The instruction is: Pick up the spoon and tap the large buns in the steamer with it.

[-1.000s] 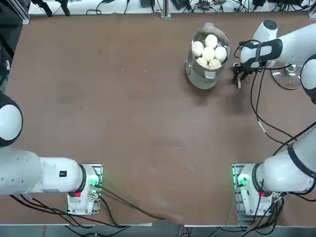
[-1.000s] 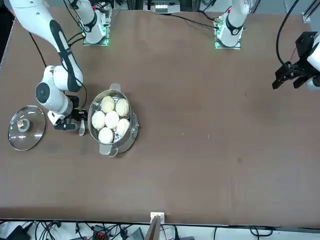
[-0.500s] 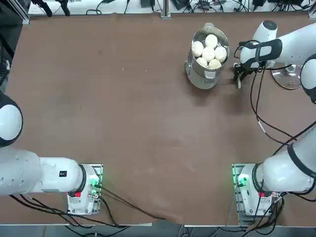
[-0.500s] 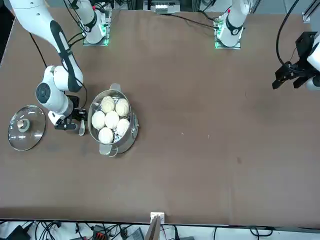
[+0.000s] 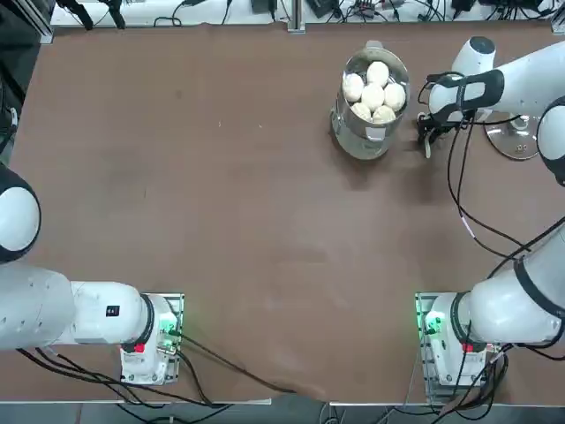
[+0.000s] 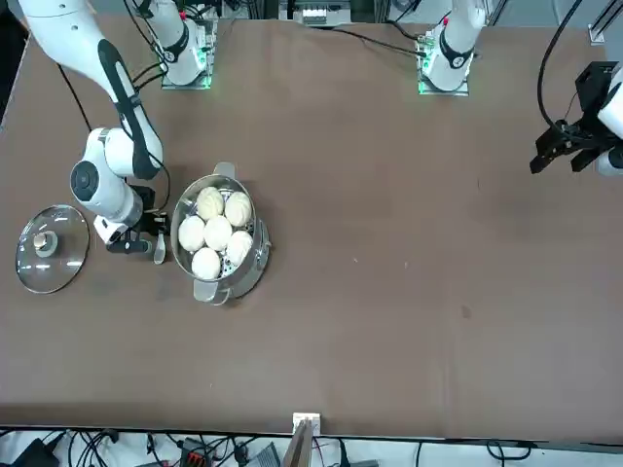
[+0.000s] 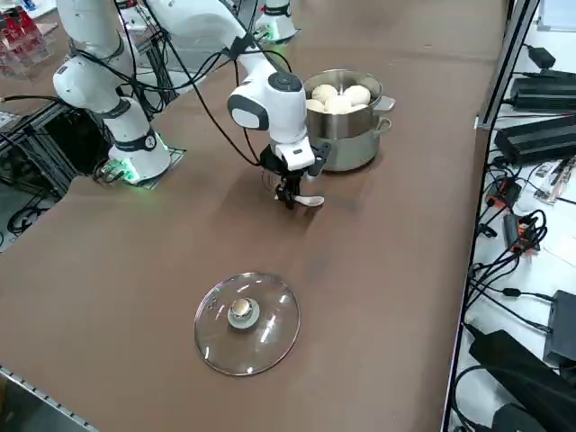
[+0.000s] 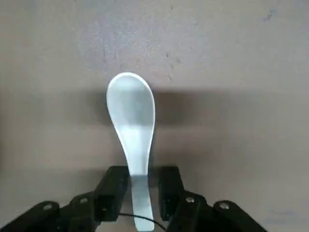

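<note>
Jaws: right gripper (image 8: 140, 195) is reaching down at the counter (image 5: 221, 203) with its two fingers (image 8: 112, 191) sitting on either side of the spoon (image 8: 132, 125) handle; in the wrist view the pads are standing apart from the handle, so the pinch is not yet made.

Spoon place: spoon (image 7: 310, 201) is lying flat on the counter, just beside the steamer (image 7: 346, 126) on the side facing the glass lid (image 7: 247, 321), apart from both.

Long axis: handle is running straight back between the fingers, bowl pointing away from the wrist; the jaws are crossing the handle squarely near its end.

Buns: large buns (image 5: 374, 91) are sitting clustered inside the steamer (image 5: 369, 124), tops near the rim.

Deciding relation: steamer is standing close beside the gripper (image 5: 427, 137), with its wall rising between spoon and buns; my judgement is that the spoon is needing a lift clear of the rim before swinging over.

Nearer arm: right arm is already at the spoon.

Risk: a grip this far back on a smooth handle may be letting the bowl droop or twist on lifting.
</note>
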### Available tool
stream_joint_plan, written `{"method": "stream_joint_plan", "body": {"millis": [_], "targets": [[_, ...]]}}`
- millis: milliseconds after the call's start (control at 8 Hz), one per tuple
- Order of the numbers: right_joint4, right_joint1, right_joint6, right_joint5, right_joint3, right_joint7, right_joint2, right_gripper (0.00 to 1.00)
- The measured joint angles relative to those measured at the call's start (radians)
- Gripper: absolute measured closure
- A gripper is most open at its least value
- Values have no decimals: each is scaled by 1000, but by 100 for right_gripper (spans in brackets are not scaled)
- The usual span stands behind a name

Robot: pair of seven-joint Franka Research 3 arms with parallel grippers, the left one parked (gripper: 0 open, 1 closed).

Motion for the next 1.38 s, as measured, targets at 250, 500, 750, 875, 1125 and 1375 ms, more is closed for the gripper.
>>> {"method": "stream_joint_plan", "body": {"millis": [250, 500, 750, 875, 1125, 1375], "targets": [[1, 0, 1, 0, 0, 0, 0, 58], [1, 0, 1, 0, 0, 0, 0, 62], [2, 2, 2, 0, 0, 0, 1, 68], [4, 5, 2, 0, 0, 0, 1, 71], [9, 8, 2, 0, 0, 0, 1, 83], [10, 8, 2, 0, 0, 0, 2, 83]]}}
